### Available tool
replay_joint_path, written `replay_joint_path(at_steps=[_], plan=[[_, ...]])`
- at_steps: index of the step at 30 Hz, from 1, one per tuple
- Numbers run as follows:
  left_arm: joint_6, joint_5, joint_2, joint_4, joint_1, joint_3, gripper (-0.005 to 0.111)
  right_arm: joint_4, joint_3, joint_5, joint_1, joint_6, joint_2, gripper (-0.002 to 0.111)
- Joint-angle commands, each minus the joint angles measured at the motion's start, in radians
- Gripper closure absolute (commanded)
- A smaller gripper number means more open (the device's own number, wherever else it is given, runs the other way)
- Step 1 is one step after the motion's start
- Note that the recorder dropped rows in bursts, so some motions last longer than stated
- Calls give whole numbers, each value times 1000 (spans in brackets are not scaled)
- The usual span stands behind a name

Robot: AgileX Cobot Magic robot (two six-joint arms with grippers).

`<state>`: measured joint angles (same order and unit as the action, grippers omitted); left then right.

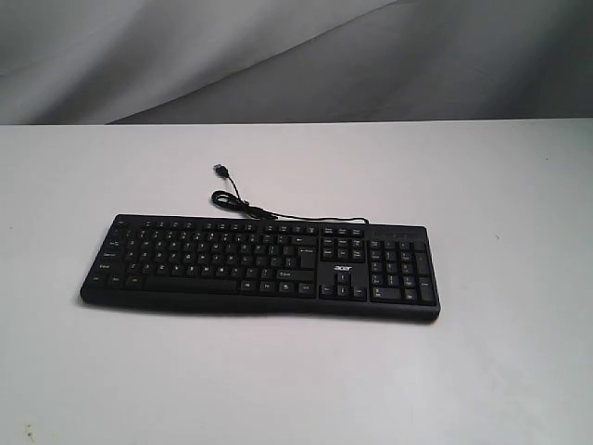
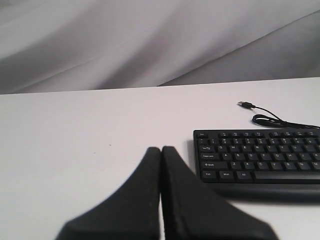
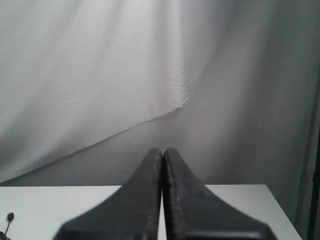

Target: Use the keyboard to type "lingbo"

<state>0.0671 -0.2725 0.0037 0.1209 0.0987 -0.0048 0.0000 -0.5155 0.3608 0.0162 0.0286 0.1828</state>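
— Where's the keyboard?
— The long black plastic keyboard (image 1: 259, 267) lies flat in the middle of the white table (image 1: 482, 371), number pad to the right. Its thin black USB cable (image 1: 243, 206) loops off the far edge, plug loose.
— And your fingers?
— My left gripper (image 2: 161, 150): fingers pressed together, touching nothing, the keyboard's left end near. My right gripper (image 3: 163, 150): pressed together too, facing the grey cloth backdrop (image 3: 100, 75).

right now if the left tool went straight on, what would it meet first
The left tool would likely meet bare table, then the grey cloth; the keyboard sits off to the side. Depth unclear.
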Motion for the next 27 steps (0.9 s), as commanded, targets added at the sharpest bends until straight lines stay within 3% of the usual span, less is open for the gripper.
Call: replay_joint_path(at_steps=[1,9,18,27], plan=[[2,7,-4,-4,1,5,106,-10,118,-20,-19,3,-98,108],[2,7,-4,-4,1,5,106,-14,310,-22,-22,-54,-183,108],[2,7,-4,-4,1,5,106,-8,508,-64,-92,-34,-183,108],[2,7,-4,-4,1,5,106,-16,515,-17,-99,-36,-183,108]])
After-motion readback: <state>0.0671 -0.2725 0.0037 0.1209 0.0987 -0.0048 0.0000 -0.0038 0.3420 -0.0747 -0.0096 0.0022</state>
